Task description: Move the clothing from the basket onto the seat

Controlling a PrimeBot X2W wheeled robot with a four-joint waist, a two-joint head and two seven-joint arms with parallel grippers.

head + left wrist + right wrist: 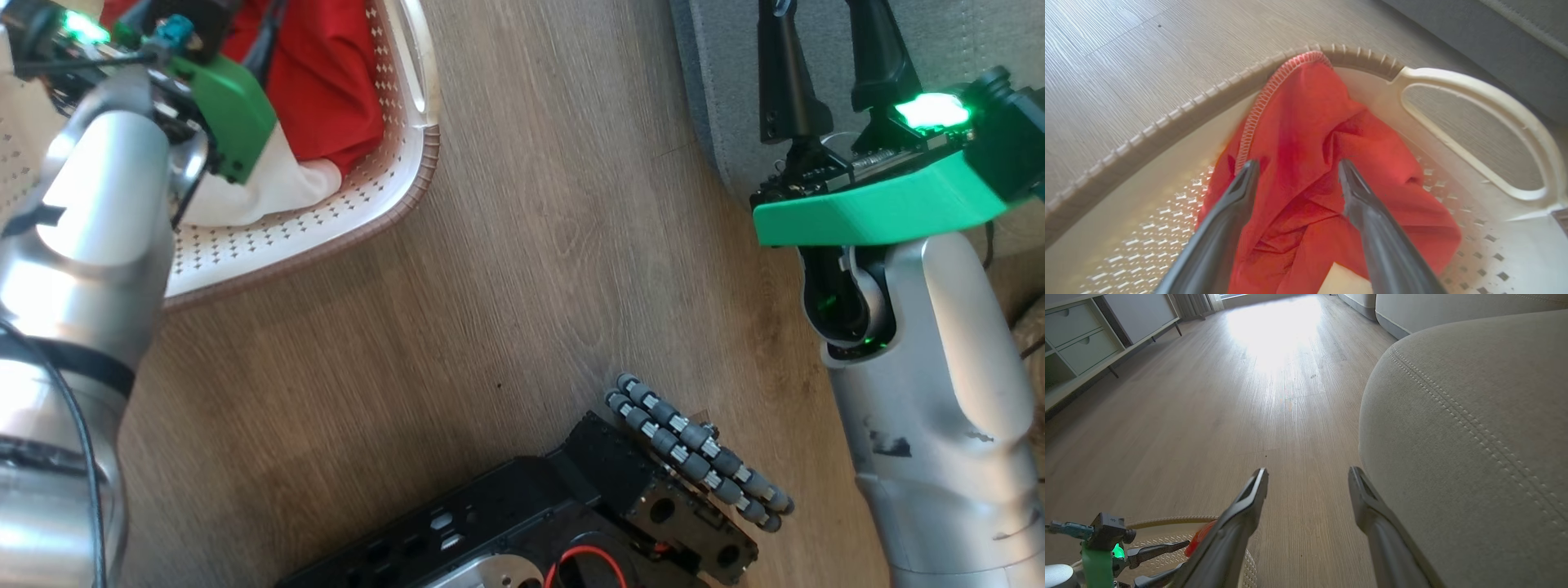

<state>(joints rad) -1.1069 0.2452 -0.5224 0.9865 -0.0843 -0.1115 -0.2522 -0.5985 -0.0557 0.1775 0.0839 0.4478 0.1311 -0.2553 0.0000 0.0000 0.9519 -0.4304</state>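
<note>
Status: at the pick step, nothing lifted yet. My left gripper [1298, 163] is down inside the basket [1167, 122], jaws apart, fingers straddling a raised fold of the clothing [1306, 110]. Can't tell from the wrist view whether the tips press into the cloth or hang just above it. The clothing is all in the basket: a red bunch piled against the rim near one white handle [1474, 106], with a white panel [1343, 281] showing under it at the near end. Basket sits on the wood floor [1229, 396]. My right gripper [1308, 471] is spread wide with nothing in it, over the floor just beside the rounded corner of the seat [1453, 416].

Next, as I read it: sink the left tips into the fold, close, lift straight up until the hem clears the rim, then swing across the floor gap to the seat. The fabric is loose and layered, so a shallow pinch may slip or take only one layer. The hem draped on the rim could snag and drag the light basket
</note>
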